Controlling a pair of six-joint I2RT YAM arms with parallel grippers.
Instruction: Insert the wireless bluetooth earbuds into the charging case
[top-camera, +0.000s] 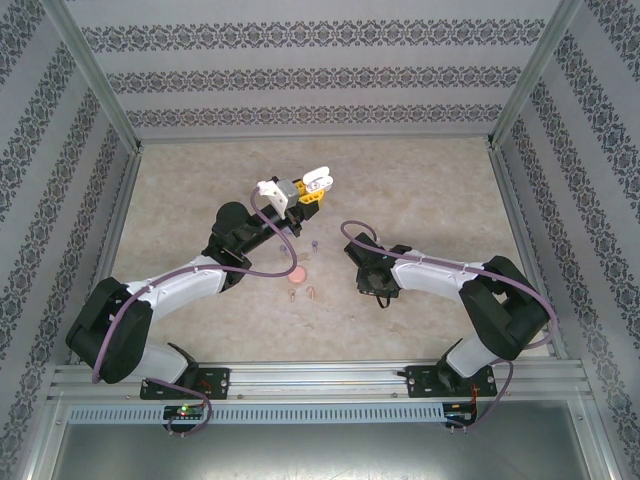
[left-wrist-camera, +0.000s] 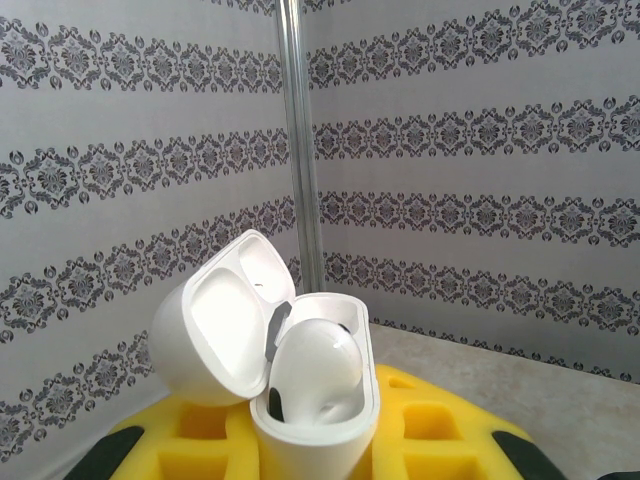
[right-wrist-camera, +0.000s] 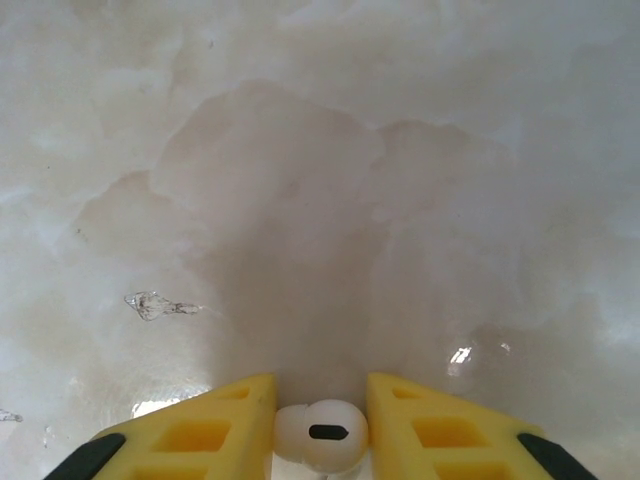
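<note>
Where the left claw (left-wrist-camera: 312, 445) clamps the open charging case (left-wrist-camera: 215, 335), we see one white earbud (left-wrist-camera: 315, 365) seated inside. The right claw (right-wrist-camera: 320, 400) pinches a second white earbud (right-wrist-camera: 322, 432) between its fingertips (right-wrist-camera: 240, 420).

Bright, even, diffuse light falls from above; the table (top-camera: 430, 190) takes only faint soft shadows; ahead of the right gripper (right-wrist-camera: 321, 410) a broad soft-edged shadow darkens it, small glare spots on either side; the white earbud (right-wrist-camera: 322, 432) between its fingers (right-wrist-camera: 200, 432) is crisp; in the left gripper (left-wrist-camera: 315, 445), the charging case (left-wrist-camera: 215, 340) nearly blows out.
</note>
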